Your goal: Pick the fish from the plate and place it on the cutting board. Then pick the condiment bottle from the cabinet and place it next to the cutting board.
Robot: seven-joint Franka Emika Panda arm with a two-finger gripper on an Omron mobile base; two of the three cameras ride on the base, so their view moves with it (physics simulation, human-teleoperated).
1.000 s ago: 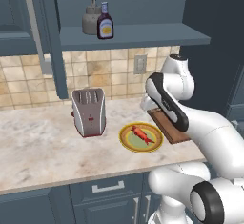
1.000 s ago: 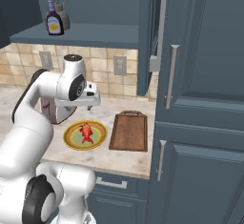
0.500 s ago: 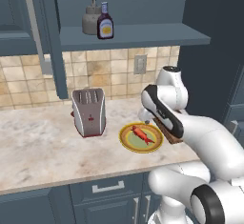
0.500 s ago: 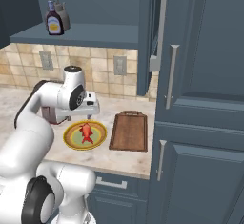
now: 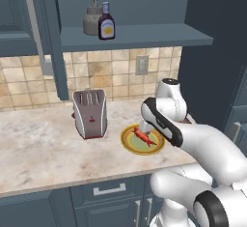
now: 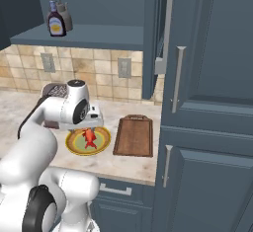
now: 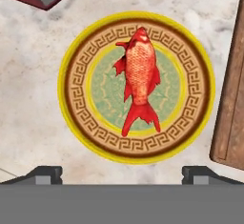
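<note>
The red-orange fish (image 7: 139, 75) lies in the middle of the yellow-rimmed plate (image 7: 71, 89) on the counter, with its head towards the toaster side. My gripper (image 7: 122, 174) hangs open straight above the plate, and its fingertips (image 7: 45, 173) stand wide apart with nothing between them. From the base views the hand (image 6: 91, 124) hovers just over the fish (image 6: 89, 137) and the plate (image 5: 126, 141). Right of the plate lies the bare dark wooden cutting board (image 6: 133, 135). The condiment bottle (image 5: 106, 23) stands on the open shelf of the cabinet (image 5: 144, 35).
A grey kettle-like pot (image 5: 91, 21) stands just behind the bottle on the shelf. A silver toaster (image 5: 90, 113) stands on the counter left of the plate. Tall blue-grey cupboard doors (image 6: 207, 102) rise right of the cutting board. Drawers (image 5: 111, 190) run under the counter.
The hand has come down and forward towards the plate and now hangs close over the fish. The jaws have stayed open. Fish, plate and board have not moved.
</note>
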